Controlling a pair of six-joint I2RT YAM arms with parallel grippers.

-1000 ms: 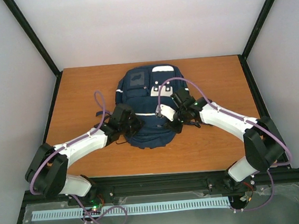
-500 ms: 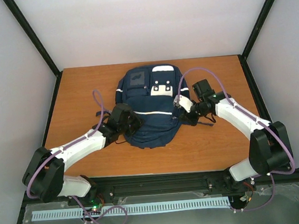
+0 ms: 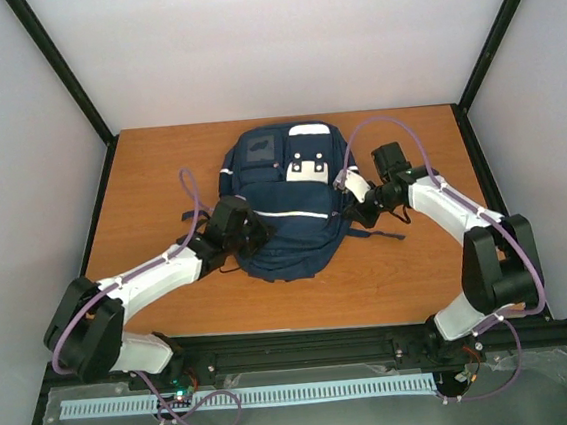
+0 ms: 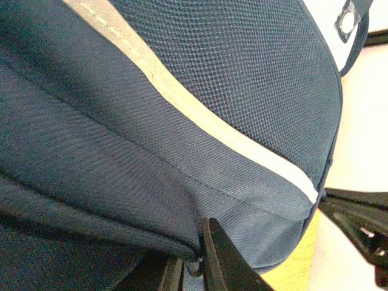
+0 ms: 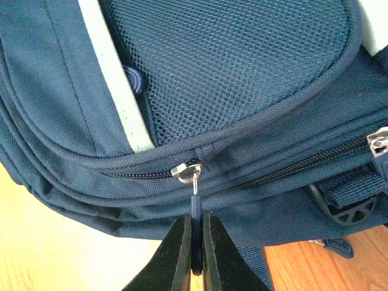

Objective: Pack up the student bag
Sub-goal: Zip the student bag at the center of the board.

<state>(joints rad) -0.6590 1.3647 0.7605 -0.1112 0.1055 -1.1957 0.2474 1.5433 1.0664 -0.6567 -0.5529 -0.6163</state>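
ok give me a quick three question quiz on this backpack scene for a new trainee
1. Pick one: the right gripper is shut on A) a zipper pull B) a shoulder strap C) a white patch.
2. True or false: the left gripper hangs open, clear of the student bag.
3. Short answer: what does the bag lie on?
Key: 1 A. 2 False: it is shut, pinching fabric at the bag's edge. 3 The wooden table.
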